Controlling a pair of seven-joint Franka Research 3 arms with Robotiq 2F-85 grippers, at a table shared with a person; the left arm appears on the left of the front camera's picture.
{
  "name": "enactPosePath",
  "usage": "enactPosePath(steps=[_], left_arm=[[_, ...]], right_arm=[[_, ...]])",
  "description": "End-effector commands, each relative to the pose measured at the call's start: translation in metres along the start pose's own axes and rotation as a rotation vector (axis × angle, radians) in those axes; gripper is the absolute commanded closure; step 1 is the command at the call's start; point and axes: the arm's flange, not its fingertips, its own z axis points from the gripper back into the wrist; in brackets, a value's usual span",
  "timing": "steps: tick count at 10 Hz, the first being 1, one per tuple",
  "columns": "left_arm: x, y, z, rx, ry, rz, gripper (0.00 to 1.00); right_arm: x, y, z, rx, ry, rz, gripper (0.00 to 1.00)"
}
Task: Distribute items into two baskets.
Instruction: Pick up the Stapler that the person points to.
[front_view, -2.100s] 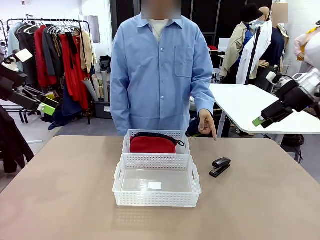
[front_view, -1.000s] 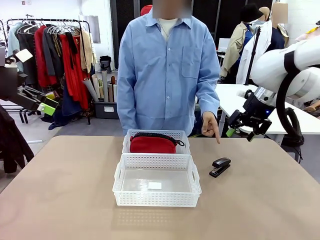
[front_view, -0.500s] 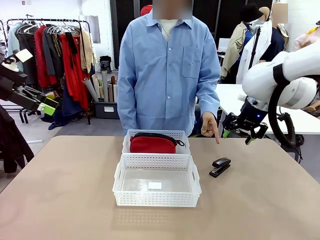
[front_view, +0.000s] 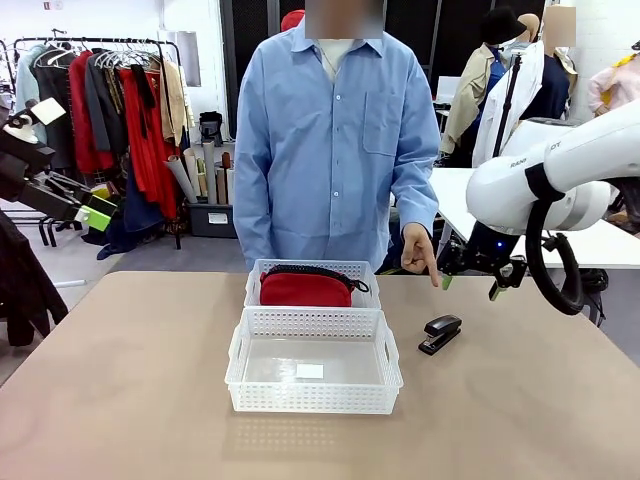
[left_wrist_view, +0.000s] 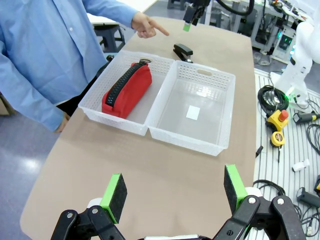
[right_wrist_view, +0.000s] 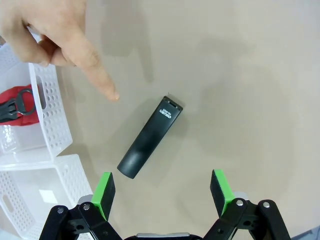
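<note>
Now the right claw, gaping wide and empty, is hovering above the stapler lying on the worktop, right of the near basket. The person's hand is pointing close by, so a descent could be striking that finger.

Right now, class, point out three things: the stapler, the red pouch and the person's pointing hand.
stapler (right_wrist_view: 150, 138), right wrist view, middle of its black top
red pouch (left_wrist_view: 131, 92), left wrist view, its red fabric side
person's hand (front_view: 415, 249), front view, back of the hand
</note>
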Motion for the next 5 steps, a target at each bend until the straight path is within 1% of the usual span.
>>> enactPosePath(steps=[1,4,5], left_arm=[[0.000,-0.001,0.001,-0.005,-0.001,0.004,0.00],[0.000,-0.001,0.001,-0.005,-0.001,0.004,0.00],[0.000,-0.001,0.001,-0.005,-0.001,0.004,0.00]], right_arm=[[0.000,0.009,-0.007,-0.029,-0.033,-0.037,0.00],[-0.002,0.016,-0.019,-0.034,-0.061,-0.052,0.00],[-0.002,0.019,-0.025,-0.033,-0.057,-0.057,0.00]])
